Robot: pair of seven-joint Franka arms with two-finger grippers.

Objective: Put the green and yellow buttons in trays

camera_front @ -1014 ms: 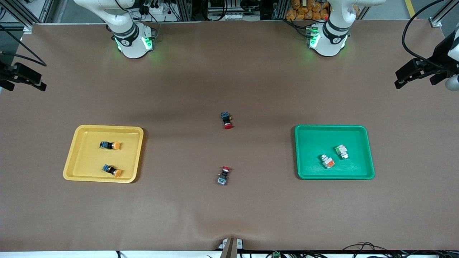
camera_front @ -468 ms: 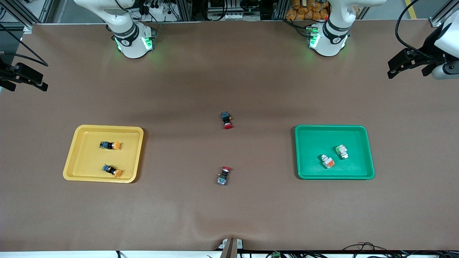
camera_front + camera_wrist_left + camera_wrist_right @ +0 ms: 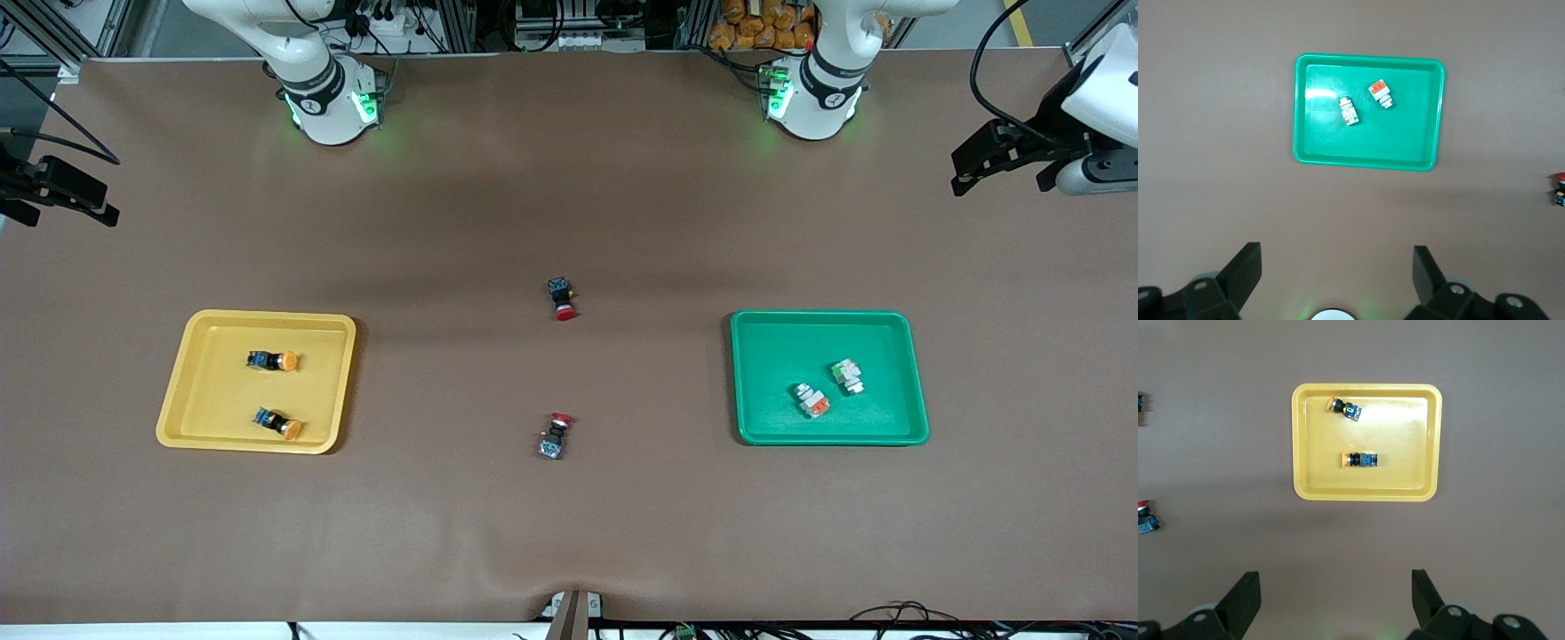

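Four buttons: both yellow buttons (image 3: 273, 361) in yellow tray (image 3: 191, 356), nine o'clock; both whitish buttons (image 3: 847, 375) in green tray (image 3: 889, 329), three o'clock.
Left gripper (image 3: 965, 173): wide, empty, aloft at table's end.
Right gripper (image 3: 98, 209): wide, empty, waiting.
Advice: leave red buttons (image 3: 562, 300) alone.

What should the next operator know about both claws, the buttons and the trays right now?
Left claw: open, empty, up at the left arm's end of the table.
Right claw: open, empty, at the right arm's end.
Yellow tray: two orange-capped buttons inside.
Green tray: two whitish buttons inside.
Done: all four sorted.
Left: nothing; two red-capped buttons lie mid-table.
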